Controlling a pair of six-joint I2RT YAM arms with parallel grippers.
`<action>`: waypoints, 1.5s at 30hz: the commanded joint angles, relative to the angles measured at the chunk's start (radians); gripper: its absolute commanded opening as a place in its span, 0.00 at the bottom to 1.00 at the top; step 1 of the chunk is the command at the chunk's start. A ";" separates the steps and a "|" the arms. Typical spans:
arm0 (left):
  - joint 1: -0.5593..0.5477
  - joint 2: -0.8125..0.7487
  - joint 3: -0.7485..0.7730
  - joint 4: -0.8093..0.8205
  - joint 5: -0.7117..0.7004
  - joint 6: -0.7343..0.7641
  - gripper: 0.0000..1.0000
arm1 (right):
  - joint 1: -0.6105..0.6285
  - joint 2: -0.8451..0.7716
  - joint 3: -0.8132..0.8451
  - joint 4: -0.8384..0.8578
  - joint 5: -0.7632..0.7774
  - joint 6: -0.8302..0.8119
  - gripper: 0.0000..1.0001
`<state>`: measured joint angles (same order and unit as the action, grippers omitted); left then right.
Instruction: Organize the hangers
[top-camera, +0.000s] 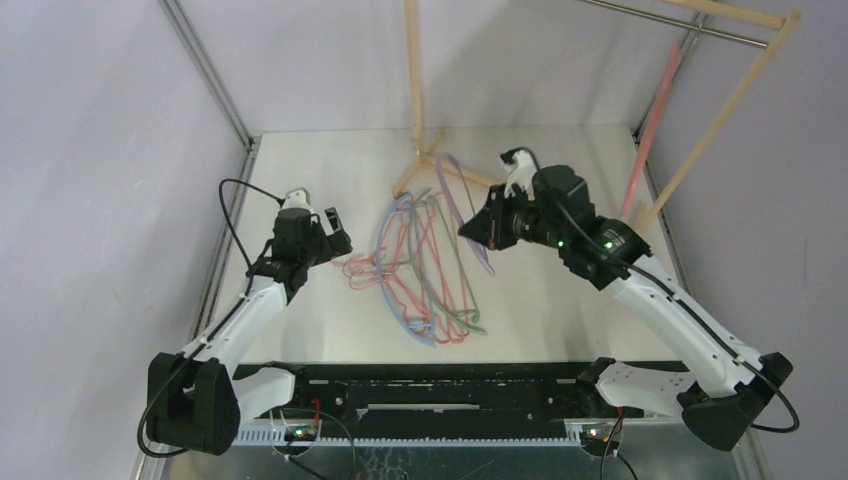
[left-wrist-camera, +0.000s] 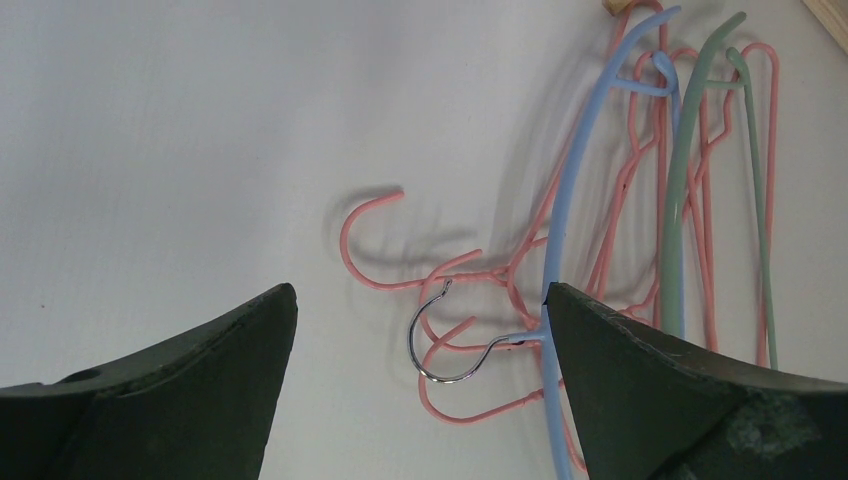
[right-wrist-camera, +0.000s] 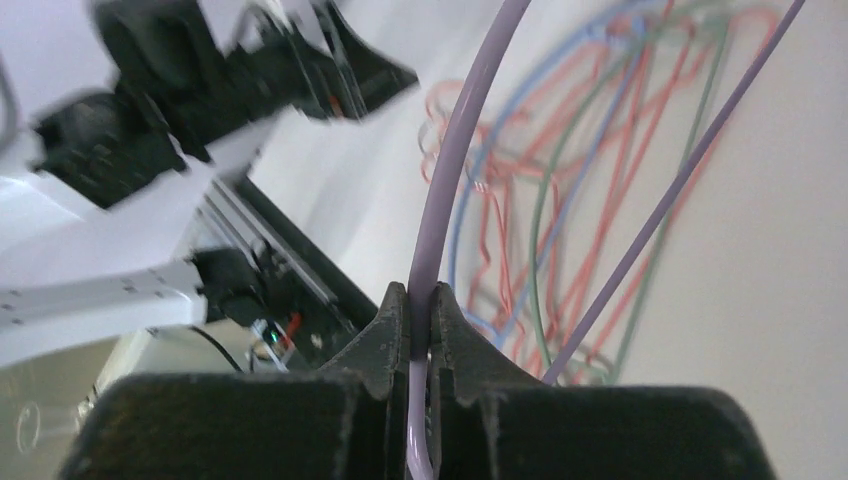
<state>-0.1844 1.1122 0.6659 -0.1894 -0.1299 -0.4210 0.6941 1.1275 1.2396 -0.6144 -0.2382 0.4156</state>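
Observation:
A tangled pile of hangers lies flat on the white table: pink wire ones, a blue one with a metal hook, and a grey-green one. My right gripper is shut on a lilac hanger, pinching its thick curved bar between the jaws above the pile's right side. My left gripper is open and empty; in its wrist view the metal hook lies between the fingertips, below them. A salmon hanger hangs from the rail.
The pale wooden rack frame stands at the back, its foot next to the pile and its metal rail at the top right. Metal posts edge the table. The left arm shows in the right wrist view.

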 joint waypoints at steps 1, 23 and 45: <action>0.003 -0.031 0.010 0.024 -0.015 -0.014 1.00 | -0.022 -0.050 0.111 0.178 0.046 0.041 0.00; 0.003 0.009 0.049 0.033 0.018 0.013 1.00 | -0.128 -0.016 0.292 0.384 0.565 -0.155 0.00; 0.003 0.024 0.024 0.033 0.021 0.027 1.00 | -0.290 -0.074 0.167 0.375 0.564 -0.110 0.00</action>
<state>-0.1844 1.1328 0.6659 -0.1894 -0.1204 -0.4080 0.4072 1.0645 1.4052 -0.2852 0.3336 0.3191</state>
